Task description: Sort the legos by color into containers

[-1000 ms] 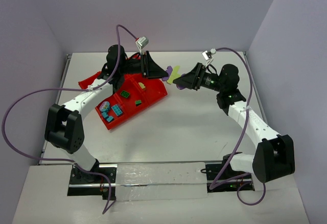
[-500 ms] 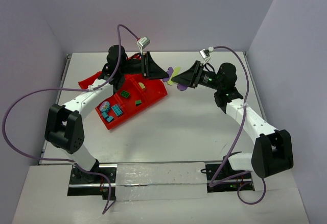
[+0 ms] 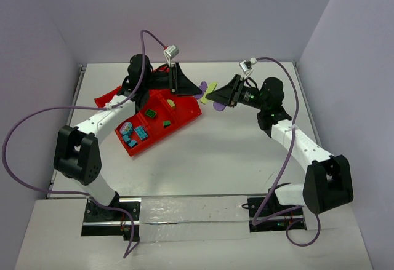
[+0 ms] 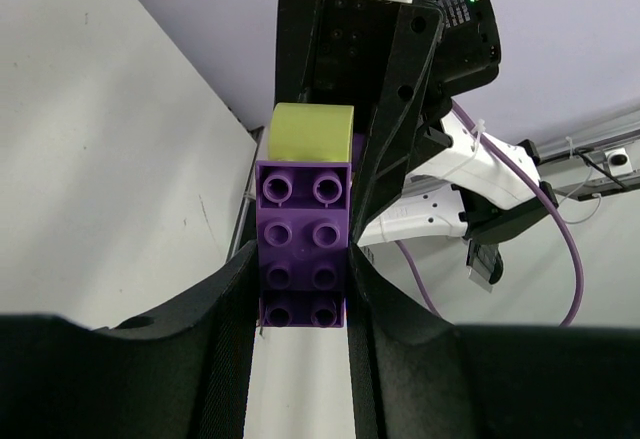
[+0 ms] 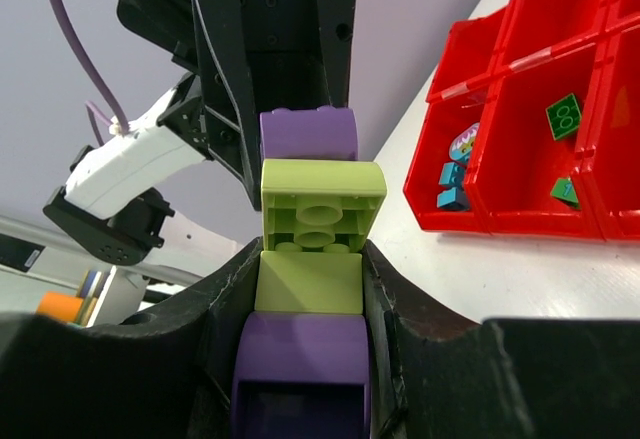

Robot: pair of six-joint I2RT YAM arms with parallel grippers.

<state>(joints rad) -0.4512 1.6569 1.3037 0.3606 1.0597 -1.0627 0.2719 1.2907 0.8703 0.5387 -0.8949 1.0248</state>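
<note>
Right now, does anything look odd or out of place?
The red tray lies skewed to the table edges. The left pincer and right pincer both clamp one purple and yellow-green clump midair beside it.
</note>
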